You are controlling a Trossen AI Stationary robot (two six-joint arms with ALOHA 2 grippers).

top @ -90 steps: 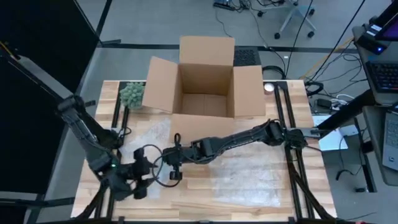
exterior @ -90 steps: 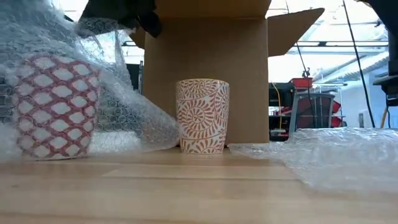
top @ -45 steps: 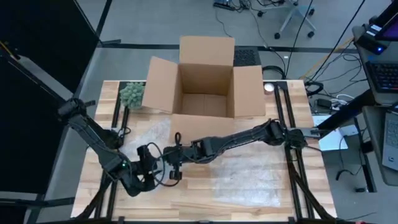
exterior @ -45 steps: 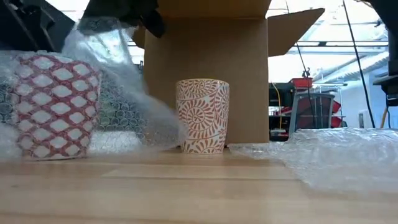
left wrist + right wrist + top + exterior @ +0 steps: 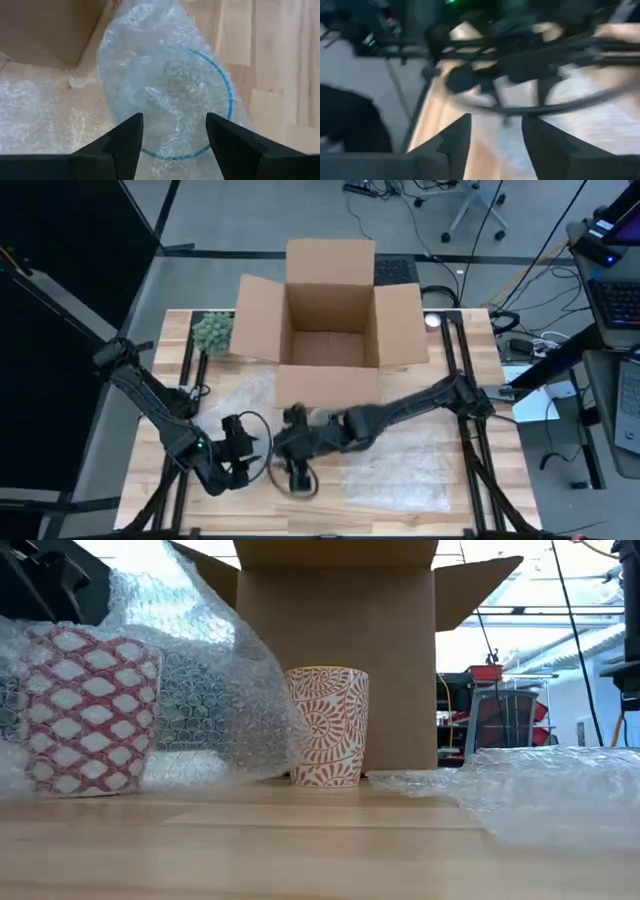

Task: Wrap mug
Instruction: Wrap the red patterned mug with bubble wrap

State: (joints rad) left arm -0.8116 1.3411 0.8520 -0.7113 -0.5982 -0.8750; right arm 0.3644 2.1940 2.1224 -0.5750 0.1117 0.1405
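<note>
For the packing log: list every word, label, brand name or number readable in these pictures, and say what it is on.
None can be read.
Cardboard box: plain, no print visible.
Red diamond mug and orange swirl mug: patterns only, no lettering.
Bubble wrap: a blue ring shows through it, no text.
Desk items at the high view's right edge: too small to read.

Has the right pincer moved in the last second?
Yes. In the high view the right pincer has swung away from the cardboard box, toward the table's near edge.
</note>
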